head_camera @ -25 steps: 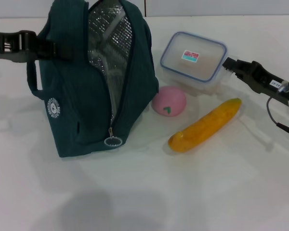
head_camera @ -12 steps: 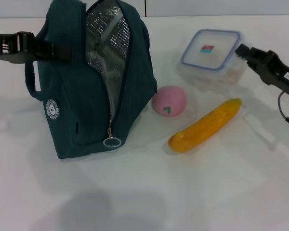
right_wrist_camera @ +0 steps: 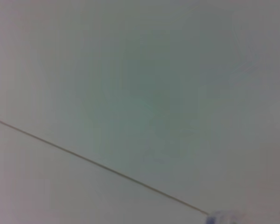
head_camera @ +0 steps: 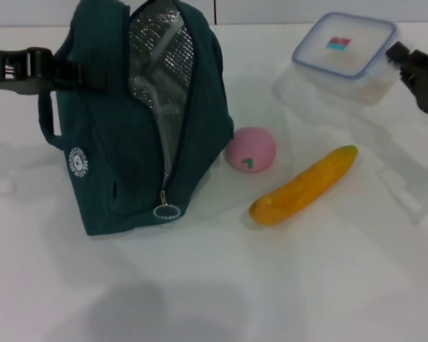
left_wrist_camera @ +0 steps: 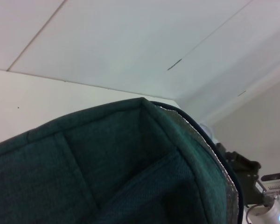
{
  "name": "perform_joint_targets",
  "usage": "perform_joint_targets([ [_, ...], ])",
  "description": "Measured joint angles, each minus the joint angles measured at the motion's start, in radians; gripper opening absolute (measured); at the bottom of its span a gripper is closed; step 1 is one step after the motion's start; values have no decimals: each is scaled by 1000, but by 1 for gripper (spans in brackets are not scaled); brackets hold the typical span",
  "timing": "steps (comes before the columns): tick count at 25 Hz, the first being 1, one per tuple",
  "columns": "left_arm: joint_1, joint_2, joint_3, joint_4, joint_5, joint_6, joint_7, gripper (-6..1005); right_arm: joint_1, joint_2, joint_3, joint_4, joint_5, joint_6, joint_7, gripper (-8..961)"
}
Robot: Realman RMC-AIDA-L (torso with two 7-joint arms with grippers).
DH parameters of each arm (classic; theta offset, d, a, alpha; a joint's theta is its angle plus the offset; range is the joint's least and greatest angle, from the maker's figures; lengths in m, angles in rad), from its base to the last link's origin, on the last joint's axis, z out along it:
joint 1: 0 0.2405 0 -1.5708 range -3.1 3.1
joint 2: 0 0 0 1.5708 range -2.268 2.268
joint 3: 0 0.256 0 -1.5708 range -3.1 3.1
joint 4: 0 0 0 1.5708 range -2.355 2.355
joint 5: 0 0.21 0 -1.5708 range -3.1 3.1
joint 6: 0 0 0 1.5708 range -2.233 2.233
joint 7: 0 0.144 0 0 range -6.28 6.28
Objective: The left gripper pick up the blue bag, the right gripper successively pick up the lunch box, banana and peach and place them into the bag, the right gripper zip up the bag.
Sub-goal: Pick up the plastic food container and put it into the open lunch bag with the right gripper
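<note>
Blue bag [head_camera: 128, 121] is held open by left gripper [head_camera: 68, 73]; lunch box [head_camera: 346, 53] is clamped airborne in right gripper [head_camera: 399, 60]; banana [head_camera: 303, 187], peach [head_camera: 250, 149], zipping are left.

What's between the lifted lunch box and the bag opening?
Nothing visible. The lunch box hangs in the right gripper, off the table; the blue bag gapes open toward it. The peach and banana lie lower.

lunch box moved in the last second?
Yes. The clear blue-rimmed plastic lunch box, held by the right gripper, has risen up and rightward, away from the pink round peach, which stayed put.
</note>
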Motion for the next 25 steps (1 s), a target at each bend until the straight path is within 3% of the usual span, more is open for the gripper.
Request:
perform_joint_targets([
  [13,-6,-7,0,-2,-8,26,-1,42,5,-2,15,-3,55,-234,80,111],
  [25,-17,-20,24,1,-11,27,-7,43,139,7,-22,-6,58,-363,166,117],
])
